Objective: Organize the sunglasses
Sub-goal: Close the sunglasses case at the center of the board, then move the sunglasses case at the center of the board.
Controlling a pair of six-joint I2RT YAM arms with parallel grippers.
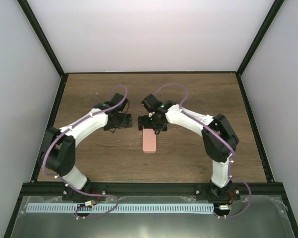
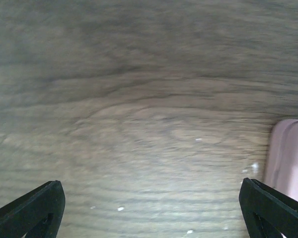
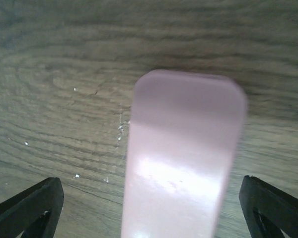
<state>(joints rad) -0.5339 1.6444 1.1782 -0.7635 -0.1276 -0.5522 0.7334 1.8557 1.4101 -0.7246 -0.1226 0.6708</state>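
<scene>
One salmon-pink case [image 1: 149, 141] lies closed near the middle of the desk [image 1: 198, 99], flat on the wood. It is oblong with rounded corners, and its long axis runs from the near edge toward the far edge. No pair of sunglasses shows in any of the three views, so their place and the way they point cannot be told; whether they are inside the case cannot be told either

Two arms reach in from the near edge, one end effector each. The right end effector [image 1: 152, 124] hangs over the far end of the case. In the right wrist view its two black fingertips [image 3: 39, 203] stand wide, with the case [image 3: 184, 153] between them and bare wood showing on either side, so nothing is gripped

The left end effector [image 1: 120, 121] is just beside the case toward the left edge of the desk. Its fingertips [image 2: 35, 206] are spread wide over bare wood and hold nothing, and a strip of the pink case [image 2: 290, 153] shows at the right border of the left wrist view
</scene>
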